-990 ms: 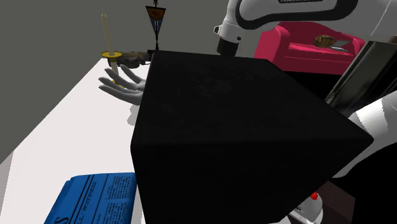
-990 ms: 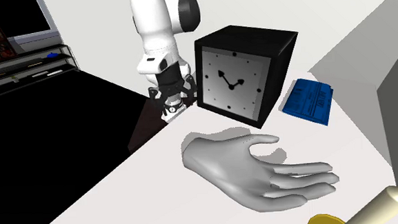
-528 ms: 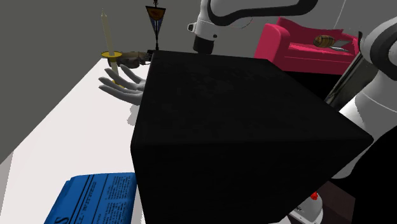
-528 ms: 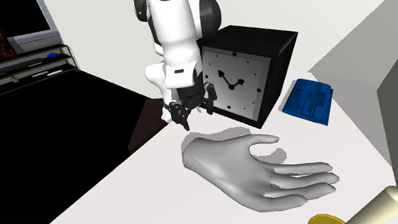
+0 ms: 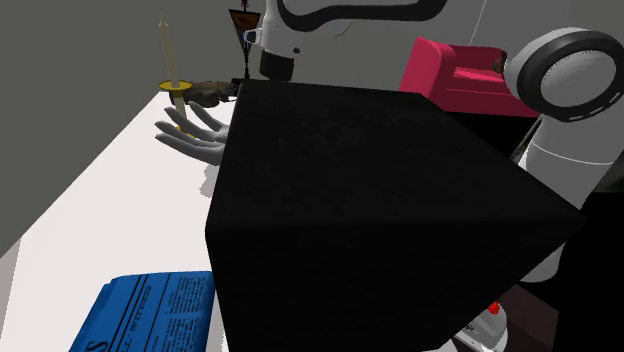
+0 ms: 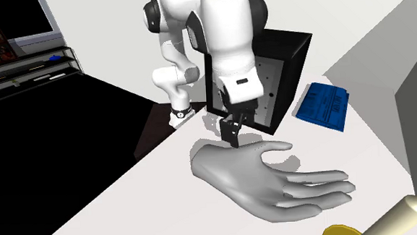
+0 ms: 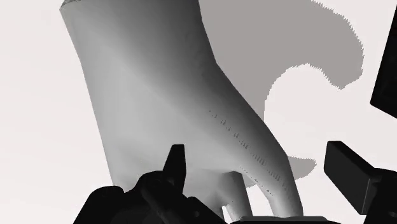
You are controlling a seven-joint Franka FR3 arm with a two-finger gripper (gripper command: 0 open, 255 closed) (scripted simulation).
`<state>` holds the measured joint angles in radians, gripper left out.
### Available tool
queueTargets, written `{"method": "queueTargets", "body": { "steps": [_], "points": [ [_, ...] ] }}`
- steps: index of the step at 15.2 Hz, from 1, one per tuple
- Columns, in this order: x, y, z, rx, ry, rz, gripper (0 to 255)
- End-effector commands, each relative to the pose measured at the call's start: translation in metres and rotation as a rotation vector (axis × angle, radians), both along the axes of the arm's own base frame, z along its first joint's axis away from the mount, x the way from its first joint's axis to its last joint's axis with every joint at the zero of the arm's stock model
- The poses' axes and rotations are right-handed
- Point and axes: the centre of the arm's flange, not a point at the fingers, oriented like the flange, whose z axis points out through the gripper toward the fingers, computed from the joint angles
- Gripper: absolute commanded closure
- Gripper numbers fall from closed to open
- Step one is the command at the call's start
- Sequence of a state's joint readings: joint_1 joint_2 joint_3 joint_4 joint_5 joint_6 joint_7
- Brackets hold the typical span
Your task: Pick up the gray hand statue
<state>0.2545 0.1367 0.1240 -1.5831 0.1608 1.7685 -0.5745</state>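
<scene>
Hand statue [image 6: 264, 177], gray and palm up, lies on the white tabletop [image 6: 124, 211] in front of the black clock [image 6: 287, 43], its fingers reaching toward the candle [image 5: 166, 48] on a yellow holder. Over the last second you have swung the arm out from beside the clock, past its front corner, and the end effector [image 6: 233, 138] now hangs just above the statue's wrist end. In the shoulder view the forearm has swept toward that view's left across the clock's top. In the wrist view the two fingers stand spread, with the gray form between them and, as far as you can see, not touched. I judge the approach nearly finished: what remains is the descent, the squeeze and the lift, and the statue's rounded, tapering body may slip if you close on it off-centre.

A blue printed paper [image 6: 324, 107] lies on the tabletop beside the clock. Around it stand plain gray walls, a pink sofa [image 5: 455, 78] behind the arm, a rack of trays [image 6: 26, 72], and a black area [image 6: 49, 156] past the tabletop's edge.
</scene>
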Motion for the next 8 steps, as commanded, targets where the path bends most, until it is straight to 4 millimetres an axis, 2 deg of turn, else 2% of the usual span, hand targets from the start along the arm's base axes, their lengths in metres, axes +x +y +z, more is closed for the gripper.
{"method": "queueTargets", "body": {
  "steps": [1, 6, 8],
  "points": [
    [0.007, 0.026, -0.001, 0.006, -0.004, 0.067, 0],
    [0.022, 0.090, 0.001, 0.021, -0.014, 0.230, 0],
    [0.023, 0.097, -0.003, 0.022, -0.015, 0.249, 0]
  ]
}}
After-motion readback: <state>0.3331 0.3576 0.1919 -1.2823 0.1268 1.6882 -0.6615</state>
